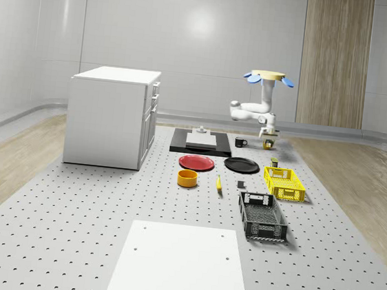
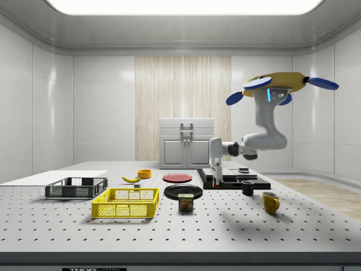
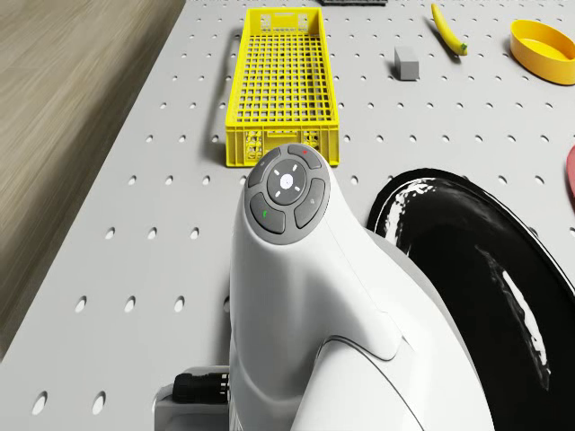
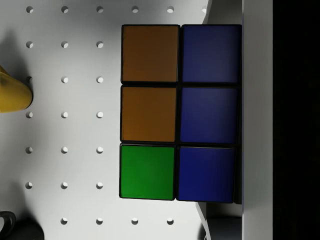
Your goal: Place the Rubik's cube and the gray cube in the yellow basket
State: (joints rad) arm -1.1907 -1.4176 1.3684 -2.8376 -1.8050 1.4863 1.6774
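Honestly, the Rubik's cube (image 4: pixel 177 112) was sat right up against the wrist camera: orange over orange over green down one column, three blue squares down the next, all edged in black. It was placed directly under the gripper (image 2: pixel 215 178), low at the table, just beside the black mat (image 2: pixel 256 184) and near a yellow mug (image 2: pixel 270 201). Whether the gripper was actually clamped on the cube couldn't be told, and whether the cube had left the table couldn't be made out either.

The step looked like the grab-and-lift, so a firm, square hold on opposite faces would've been wanted before anything was raised, since smooth stickers were likely to slip. A straight lift would've been safest, with the mug kept clear, and then a carry over the black plate (image 3: pixel 476 269) to the yellow basket (image 3: pixel 278 144).

The gray cube (image 3: pixel 407 63) was left untouched just past the basket. The drone (image 2: pixel 282 84) was seen hovering high above the mat end.
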